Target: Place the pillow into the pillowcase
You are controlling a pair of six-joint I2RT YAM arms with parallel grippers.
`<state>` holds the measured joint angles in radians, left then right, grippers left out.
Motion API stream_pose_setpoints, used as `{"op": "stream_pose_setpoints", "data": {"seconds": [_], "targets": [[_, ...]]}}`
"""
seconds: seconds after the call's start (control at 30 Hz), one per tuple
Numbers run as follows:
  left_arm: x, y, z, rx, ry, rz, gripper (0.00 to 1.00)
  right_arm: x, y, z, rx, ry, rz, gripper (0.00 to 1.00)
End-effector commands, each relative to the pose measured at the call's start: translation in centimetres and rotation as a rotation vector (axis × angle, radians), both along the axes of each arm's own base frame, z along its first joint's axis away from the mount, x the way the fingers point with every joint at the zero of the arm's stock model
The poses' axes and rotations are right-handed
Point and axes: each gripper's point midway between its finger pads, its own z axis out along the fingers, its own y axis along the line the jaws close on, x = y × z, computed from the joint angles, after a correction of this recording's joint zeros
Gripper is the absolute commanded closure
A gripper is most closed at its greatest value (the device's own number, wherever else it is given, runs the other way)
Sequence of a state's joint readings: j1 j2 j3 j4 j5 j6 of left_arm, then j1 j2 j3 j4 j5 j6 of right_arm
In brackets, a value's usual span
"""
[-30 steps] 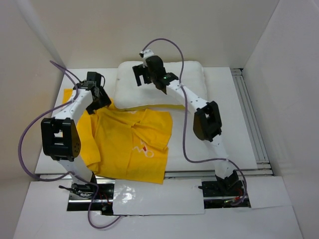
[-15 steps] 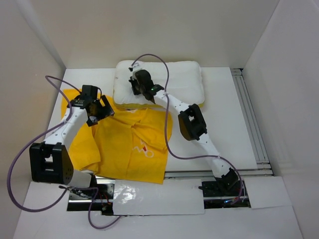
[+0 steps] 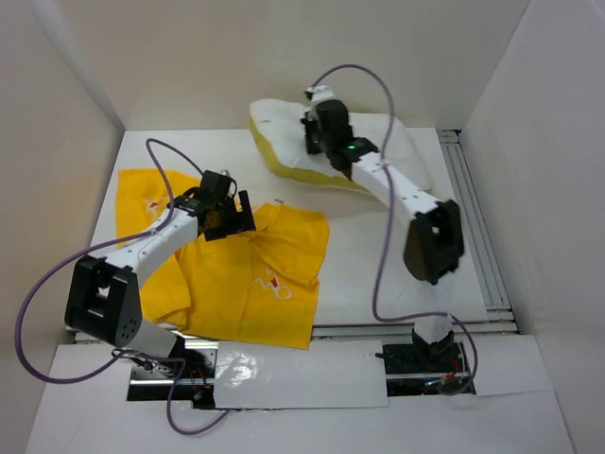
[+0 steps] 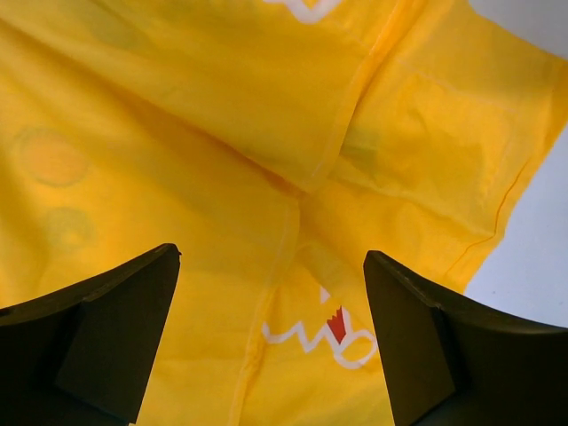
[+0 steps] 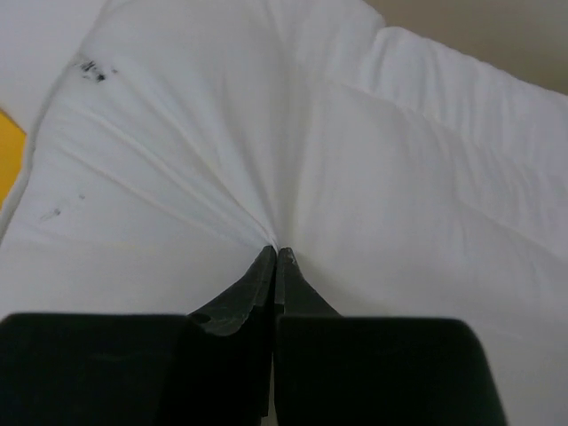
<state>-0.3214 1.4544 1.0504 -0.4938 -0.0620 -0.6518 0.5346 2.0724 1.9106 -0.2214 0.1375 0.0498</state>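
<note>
Your right claw (image 5: 276, 253) is pinched tight on a fold of the pillow (image 3: 276, 118) — the pillow sits tilted at the far edge of the table (image 3: 378, 274), yellow strip showing. Your left claw (image 4: 271, 257) hangs wide open, gripping nothing, just above the crumpled pillowcase (image 3: 241, 288) toward the near-left corner.

white pillow (image 3: 280, 125) tilted up, yellow pillowcase (image 3: 236, 293) rumpled
</note>
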Motion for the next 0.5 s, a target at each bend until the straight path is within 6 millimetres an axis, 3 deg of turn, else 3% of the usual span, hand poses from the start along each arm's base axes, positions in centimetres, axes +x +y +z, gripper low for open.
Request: {"op": "stream_pose_setpoints", "data": {"seconds": [0.0,0.03,0.07,0.1,0.13,0.2,0.23,0.27,0.33,0.37,0.4,0.47], "targets": [[1.5,-1.4,-1.0,-0.002,-0.033,-0.051,0.04,-4.5,-6.3,12.5,0.133,-0.211,-0.071,1.0],[1.7,-1.5,-2.2,0.009,0.0,-0.052,0.05,-5.7,-7.2,9.9,0.116,-0.161,-0.05,1.0],[1.7,-2.1,-2.7,0.013,0.013,-0.067,0.07,-8.0,-7.7,12.5,0.157,-0.198,-0.021,1.0],[1.7,-2.4,-3.0,0.035,0.03,-0.072,0.12,-9.2,-7.7,12.5,0.169,-0.187,0.005,1.0],[1.9,-1.9,-3.7,0.061,0.046,-0.046,0.14,-10.2,-8.1,11.3,0.157,-0.161,0.004,1.0],[1.8,-2.3,-5.2,0.105,0.094,-0.034,0.18,-12.6,-8.9,12.5,0.206,-0.168,0.01,1.0],[1.5,-1.9,-5.7,0.148,0.113,-0.019,0.21,-13.5,-9.1,10.8,0.194,-0.136,0.02,1.0],[1.2,-1.6,-6.6,0.168,0.14,-0.016,0.25,-14.7,-9.4,11.9,0.225,-0.158,0.026,1.0],[2.0,-1.5,-6.4,0.179,0.125,0.006,0.32,-17.0,-9.7,10.1,0.237,-0.11,0.054,1.0],[1.9,-1.5,-6.7,0.183,0.133,0.006,0.32,-17.2,-9.8,9.8,0.231,-0.097,0.053,1.0],[2.6,-1.6,-6.2,0.164,0.115,0.011,0.32,-17.9,-9.8,8.2,0.228,-0.058,0.065,1.0],[3.4,-2.2,-6.5,0.156,0.114,-0.005,0.32,-19.8,-9.8,8.2,0.243,-0.056,0.11,1.0]]}}
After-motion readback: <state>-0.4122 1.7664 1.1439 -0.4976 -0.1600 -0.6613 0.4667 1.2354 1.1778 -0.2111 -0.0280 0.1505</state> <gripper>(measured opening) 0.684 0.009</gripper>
